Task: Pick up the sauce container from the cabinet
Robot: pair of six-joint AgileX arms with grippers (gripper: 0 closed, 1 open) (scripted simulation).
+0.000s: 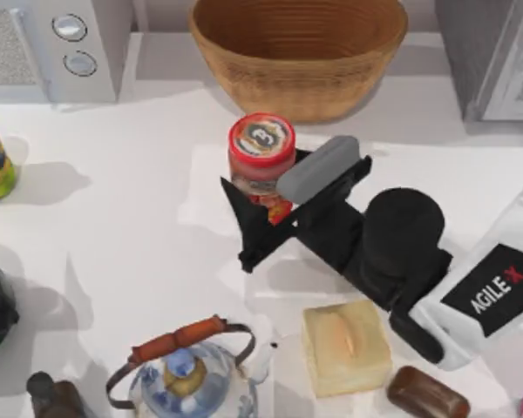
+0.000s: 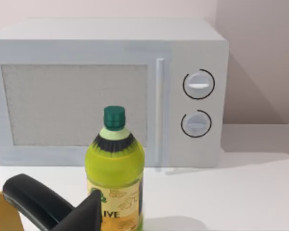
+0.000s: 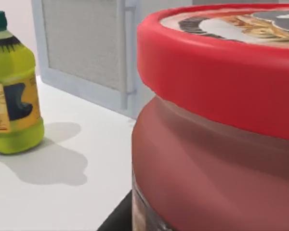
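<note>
Between the right pincer's (image 1: 263, 202) jaws stands the sauce container (image 1: 261, 157).

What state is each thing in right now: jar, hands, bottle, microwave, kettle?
sauce container: upright, red lid on, between the right hand's fingers.
right hand: closed around the sauce container.
left hand: near the yellow-green bottle, grip unclear.
yellow-green bottle: upright, green cap on.
microwave: door shut.
basket: upright, nothing visible inside.
kettle: upright, lid on.
</note>
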